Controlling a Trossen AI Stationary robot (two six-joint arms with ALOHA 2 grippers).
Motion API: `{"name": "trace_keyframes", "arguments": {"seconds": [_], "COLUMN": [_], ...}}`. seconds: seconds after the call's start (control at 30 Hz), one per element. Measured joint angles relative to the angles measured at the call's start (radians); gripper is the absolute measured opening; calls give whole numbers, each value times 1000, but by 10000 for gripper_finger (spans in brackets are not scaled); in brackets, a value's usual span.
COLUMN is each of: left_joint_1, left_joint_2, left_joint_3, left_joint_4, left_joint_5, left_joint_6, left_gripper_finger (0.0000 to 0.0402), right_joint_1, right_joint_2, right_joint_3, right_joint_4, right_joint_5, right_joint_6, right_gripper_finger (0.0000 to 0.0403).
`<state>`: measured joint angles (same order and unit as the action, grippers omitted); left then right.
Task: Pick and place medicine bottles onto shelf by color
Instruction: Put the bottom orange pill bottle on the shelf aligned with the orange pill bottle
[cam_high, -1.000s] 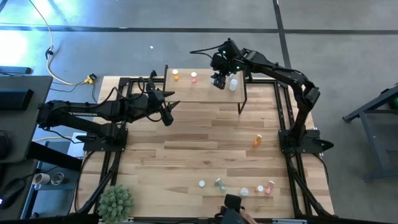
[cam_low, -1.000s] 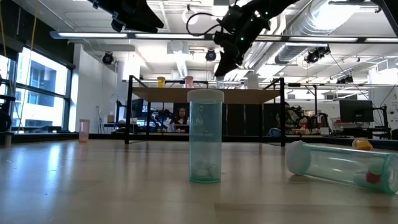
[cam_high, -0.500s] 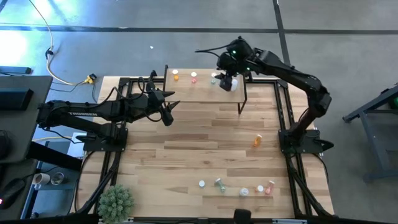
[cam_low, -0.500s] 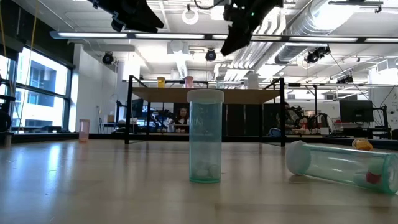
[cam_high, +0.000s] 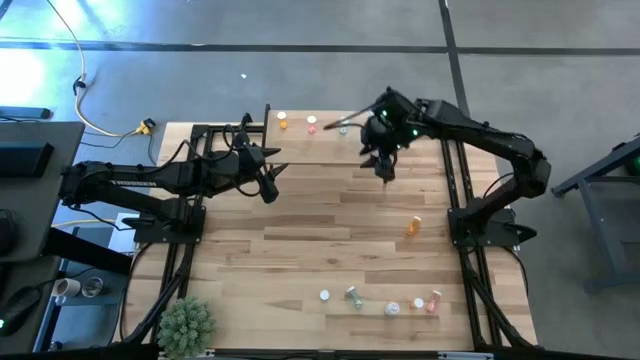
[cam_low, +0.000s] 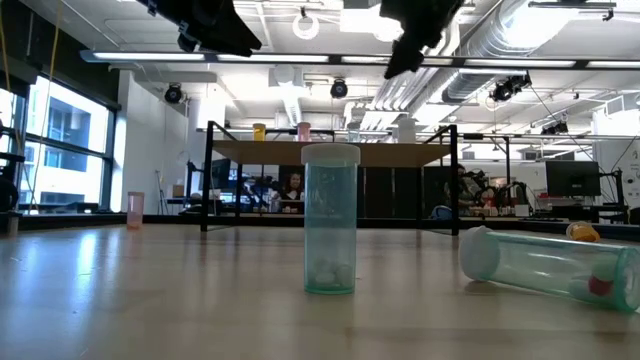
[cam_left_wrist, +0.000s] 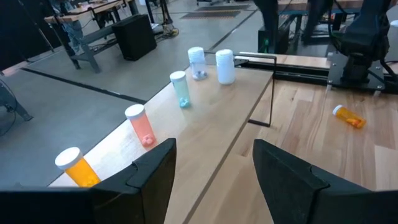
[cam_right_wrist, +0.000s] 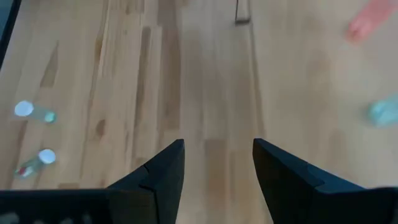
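Light-wood shelf (cam_high: 318, 146) carries upright medicine bottles (cam_left_wrist: 181, 88). Right gripper (cam_high: 385, 172) hovers empty beside it, fingers apart. Left gripper (cam_high: 270, 184) likewise parted, empty.

High camera is looking straight down over the whole table (cam_high: 300, 225). Low camera is sitting at tabletop level, close behind a green bottle (cam_low: 330, 220), facing the shelf (cam_low: 330, 152). Left wrist camera is sharing that shelf (cam_left_wrist: 205, 134); right wrist camera is facing down at table and bottles.
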<state>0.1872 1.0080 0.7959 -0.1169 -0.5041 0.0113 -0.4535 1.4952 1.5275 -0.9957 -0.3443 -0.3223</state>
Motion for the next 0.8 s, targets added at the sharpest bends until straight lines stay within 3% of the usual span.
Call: {"name": "trace_keyframes", "arguments": {"seconds": [0.2,0.33,0.6,0.8], "left_joint_1": [0,0,0,0], "left_joint_2": [0,0,0,0], "left_joint_3": [0,0,0,0], "left_joint_4": [0,0,-12,-53], "left_joint_5": [0,4,49,59], "left_joint_6": [-8,-10,-35,-53], "left_gripper_finger": [204,204,204,204], "right_joint_1": [59,97,189,275], "right_joint_2": [-124,-208,-330,-372], "right_joint_3": [-223,-325,-447,-524], "right_joint_4": [98,121,119,113], "right_joint_5": [15,127,234,239], "right_joint_6": [141,281,584,826], "right_gripper_finger": [181,181,181,181]}}
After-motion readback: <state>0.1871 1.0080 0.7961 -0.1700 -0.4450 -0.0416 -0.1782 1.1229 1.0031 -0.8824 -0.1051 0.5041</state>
